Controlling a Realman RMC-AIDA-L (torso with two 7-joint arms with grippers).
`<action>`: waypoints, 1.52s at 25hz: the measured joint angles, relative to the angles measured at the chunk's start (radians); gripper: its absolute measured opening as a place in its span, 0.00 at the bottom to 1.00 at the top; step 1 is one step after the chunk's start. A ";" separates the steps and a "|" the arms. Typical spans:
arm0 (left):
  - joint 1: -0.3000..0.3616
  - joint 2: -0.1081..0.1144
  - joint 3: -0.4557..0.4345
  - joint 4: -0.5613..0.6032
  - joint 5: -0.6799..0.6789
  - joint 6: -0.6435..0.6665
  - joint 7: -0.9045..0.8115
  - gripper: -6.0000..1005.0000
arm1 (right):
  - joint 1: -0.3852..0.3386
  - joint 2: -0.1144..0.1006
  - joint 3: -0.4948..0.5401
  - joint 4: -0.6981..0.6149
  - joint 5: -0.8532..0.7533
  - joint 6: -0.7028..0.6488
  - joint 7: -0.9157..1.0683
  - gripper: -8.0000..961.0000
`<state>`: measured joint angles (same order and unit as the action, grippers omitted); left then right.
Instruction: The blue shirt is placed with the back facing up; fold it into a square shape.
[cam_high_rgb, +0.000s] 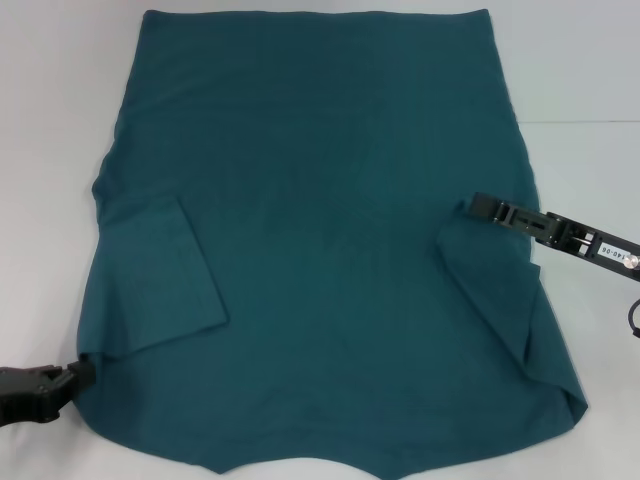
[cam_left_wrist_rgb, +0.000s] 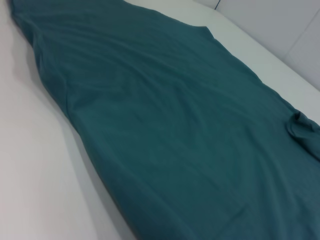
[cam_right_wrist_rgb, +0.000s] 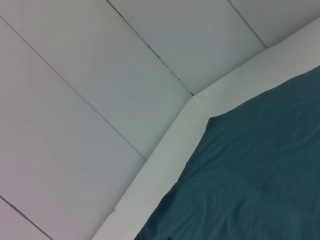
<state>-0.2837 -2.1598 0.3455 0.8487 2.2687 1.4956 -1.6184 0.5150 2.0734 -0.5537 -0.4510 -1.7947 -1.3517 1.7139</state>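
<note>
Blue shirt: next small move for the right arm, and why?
Probably move outward and down to the shirt's right side edge, below the folded sleeve. The right gripper sits at the raised sleeve edge of the blue shirt, while the left sleeve is already folded in, with the left gripper at the near corner.

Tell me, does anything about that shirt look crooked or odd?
Slightly. On the blue shirt, the left sleeve lies folded flat, but the right sleeve, at the right end effector, sits bunched and peaked. The left end effector is at the near corner.

the large dark teal-blue soft fabric t-shirt (cam_high_rgb: 330, 230) lies spread flat on the white counter (cam_high_rgb: 580, 60), plain side up, both short sleeves folded inward over its body.
</note>
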 joint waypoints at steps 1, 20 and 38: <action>-0.001 0.000 0.000 0.000 0.004 0.000 0.000 0.02 | -0.001 -0.001 0.000 0.000 0.000 0.001 0.000 0.94; -0.003 0.006 -0.008 0.039 0.035 0.047 -0.029 0.01 | -0.018 -0.089 -0.017 -0.011 -0.163 -0.008 0.166 0.92; -0.015 0.012 -0.004 0.051 0.037 0.066 -0.043 0.01 | -0.061 -0.133 -0.011 -0.040 -0.347 -0.071 0.297 0.88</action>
<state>-0.2985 -2.1478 0.3415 0.9000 2.3056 1.5618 -1.6611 0.4538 1.9404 -0.5648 -0.4911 -2.1416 -1.4231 2.0106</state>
